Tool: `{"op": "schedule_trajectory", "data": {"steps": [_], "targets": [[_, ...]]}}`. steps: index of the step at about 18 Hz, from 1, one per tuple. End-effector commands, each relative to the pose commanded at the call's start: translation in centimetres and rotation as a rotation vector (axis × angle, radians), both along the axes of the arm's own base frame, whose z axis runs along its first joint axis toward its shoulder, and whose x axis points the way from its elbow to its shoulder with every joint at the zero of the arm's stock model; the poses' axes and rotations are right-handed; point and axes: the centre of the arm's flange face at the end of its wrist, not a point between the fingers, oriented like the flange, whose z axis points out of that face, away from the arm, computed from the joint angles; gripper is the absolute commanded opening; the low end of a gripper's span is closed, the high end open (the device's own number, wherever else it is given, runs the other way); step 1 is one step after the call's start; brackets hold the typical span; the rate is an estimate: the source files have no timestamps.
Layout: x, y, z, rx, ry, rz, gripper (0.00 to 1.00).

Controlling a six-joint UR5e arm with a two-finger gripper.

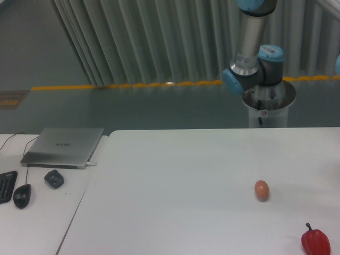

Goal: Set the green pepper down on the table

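The green pepper is out of view. The large white table (pixel 175 202) fills the lower middle and right of the camera view. Behind its far edge stands the arm's base and lower joints (pixel 255 69), and the arm runs up past the top of the frame. The gripper itself is out of the frame, so nothing shows of its fingers or of anything held.
A brown egg (pixel 261 190) lies on the table at the right. A red pepper with a dark stem (pixel 315 241) sits at the bottom right corner. On the smaller desk at the left are a closed laptop (pixel 64 146), a mouse (pixel 22 196), a dark object (pixel 53 178) and a keyboard edge (pixel 6 186).
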Motion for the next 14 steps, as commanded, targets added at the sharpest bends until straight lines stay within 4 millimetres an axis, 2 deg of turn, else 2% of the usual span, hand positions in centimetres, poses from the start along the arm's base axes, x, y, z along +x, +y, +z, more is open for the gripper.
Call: {"op": "schedule_trajectory", "data": {"steps": [2, 8, 12, 14], "targets": [[-0.5, 0.0, 0.2, 0.040, -0.005, 0.114, 1.00], [-2.5, -1.7, -1.6, 0.115, -0.044, 0.413, 1.00], [-3.8, -1.3, -1.9, 0.206, -0.041, 0.627, 1.00], [-4.5, -0.2, -2.4, 0.266, -0.016, 0.696, 1.00]]}}
